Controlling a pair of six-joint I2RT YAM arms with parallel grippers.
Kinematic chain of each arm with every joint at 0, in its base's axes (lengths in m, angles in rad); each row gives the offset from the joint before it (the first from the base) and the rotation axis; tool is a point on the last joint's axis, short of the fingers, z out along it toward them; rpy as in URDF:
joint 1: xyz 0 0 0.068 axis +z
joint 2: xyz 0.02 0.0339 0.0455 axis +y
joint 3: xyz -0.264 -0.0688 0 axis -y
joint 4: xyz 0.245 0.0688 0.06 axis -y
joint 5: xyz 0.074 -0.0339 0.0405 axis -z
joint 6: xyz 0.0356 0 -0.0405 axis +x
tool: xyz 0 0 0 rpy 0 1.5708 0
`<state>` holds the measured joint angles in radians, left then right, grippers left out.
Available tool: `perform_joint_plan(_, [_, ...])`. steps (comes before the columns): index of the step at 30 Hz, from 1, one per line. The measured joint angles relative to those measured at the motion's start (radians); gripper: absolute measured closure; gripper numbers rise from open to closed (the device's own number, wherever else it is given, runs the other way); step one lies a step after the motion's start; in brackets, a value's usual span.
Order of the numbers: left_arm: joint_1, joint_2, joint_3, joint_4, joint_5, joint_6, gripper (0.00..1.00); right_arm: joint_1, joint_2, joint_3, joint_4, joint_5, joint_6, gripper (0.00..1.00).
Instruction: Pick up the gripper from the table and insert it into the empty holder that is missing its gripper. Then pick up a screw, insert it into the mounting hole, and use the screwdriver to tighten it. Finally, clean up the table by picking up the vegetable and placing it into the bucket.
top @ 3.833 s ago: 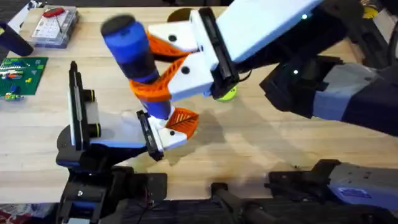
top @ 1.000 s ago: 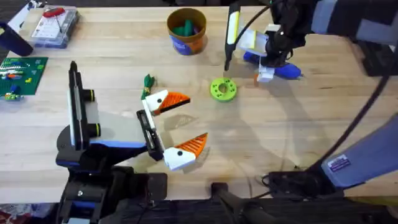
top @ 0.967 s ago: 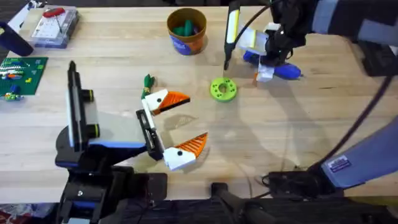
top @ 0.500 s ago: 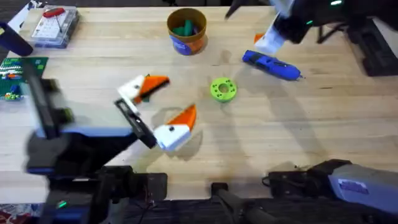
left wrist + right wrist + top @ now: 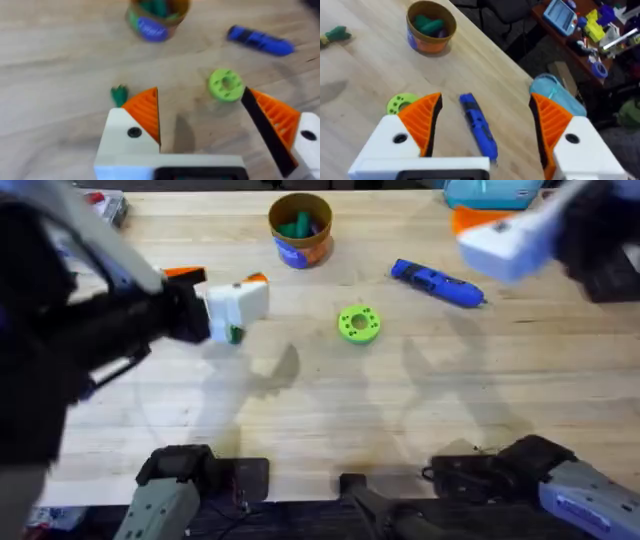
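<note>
While the screwdriver (image 5: 437, 284) lies released on the table (image 5: 330, 410), the spread left gripper (image 5: 210, 127) seemingly nears the vegetable (image 5: 119, 93), which needs pinching and carrying to the bucket (image 5: 300, 228); the right gripper (image 5: 485, 125) gapes empty.

Overhead looks down and forward over the table (image 5: 330, 430). Both wrist views angle down from above, fairly near. All three share the bucket (image 5: 300, 228), screwdriver (image 5: 437, 283), green disc (image 5: 359, 323).

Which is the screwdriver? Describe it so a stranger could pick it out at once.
Start at the wooden table and find the tan bucket near its far edge. Right of the bucket, just beyond the lime-green disc, lies the screwdriver: a thick bright-blue cylinder lying flat, long where its neighbours are round.
</note>
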<state>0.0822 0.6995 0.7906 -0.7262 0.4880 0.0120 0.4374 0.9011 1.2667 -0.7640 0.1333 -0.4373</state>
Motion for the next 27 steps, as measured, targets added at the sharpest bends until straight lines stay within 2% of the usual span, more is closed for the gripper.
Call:
perform_joint_plan(6, [0.001,0.205,0.077,-0.048,-0.144,0.008,0.014,0.000,-0.123,0.001,-0.199,0.001,0.057,0.006])
perform_joint_plan(14, [0.001,0.390,0.078,-0.052,-0.279,0.011,0.016,0.000,-0.154,0.000,-0.364,0.000,0.093,0.006])
perform_joint_plan(27, [0.001,0.390,0.078,-0.052,-0.279,0.011,0.016,0.000,-0.154,0.000,-0.364,0.000,0.093,0.006])
